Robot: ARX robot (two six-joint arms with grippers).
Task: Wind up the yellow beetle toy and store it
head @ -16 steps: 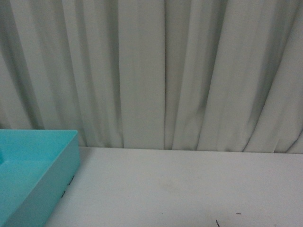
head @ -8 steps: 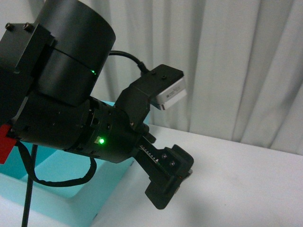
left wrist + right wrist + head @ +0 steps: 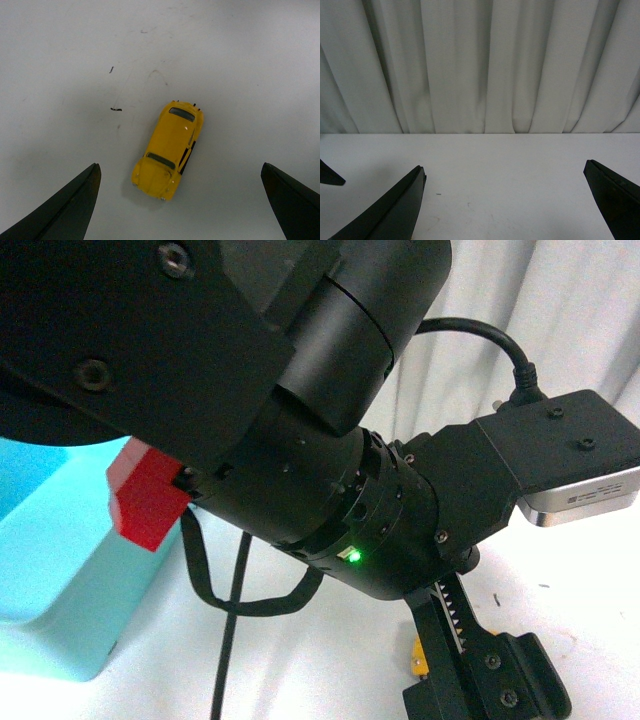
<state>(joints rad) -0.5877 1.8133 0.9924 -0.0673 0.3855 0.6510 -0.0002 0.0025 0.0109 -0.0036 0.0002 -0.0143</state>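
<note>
The yellow beetle toy (image 3: 169, 149) stands on its wheels on the white table, seen from above in the left wrist view. My left gripper (image 3: 180, 166) is open and hovers over it, with one dark finger (image 3: 67, 207) on each side and clear of the car. The toy lies slightly nearer one finger than the other. In the front view only a yellow sliver of the toy (image 3: 421, 656) shows below my left arm (image 3: 330, 470). My right gripper (image 3: 504, 165) is open and empty above bare table, facing the curtain.
A teal bin (image 3: 50, 570) stands on the table at the left, partly hidden by my left arm. A pale pleated curtain (image 3: 480, 65) closes off the far side of the table. Small dark marks (image 3: 116, 109) dot the table near the toy.
My left arm has swung into the front view and come forward and to the right, and it fills most of that view. It now covers much of the teal bin.
</note>
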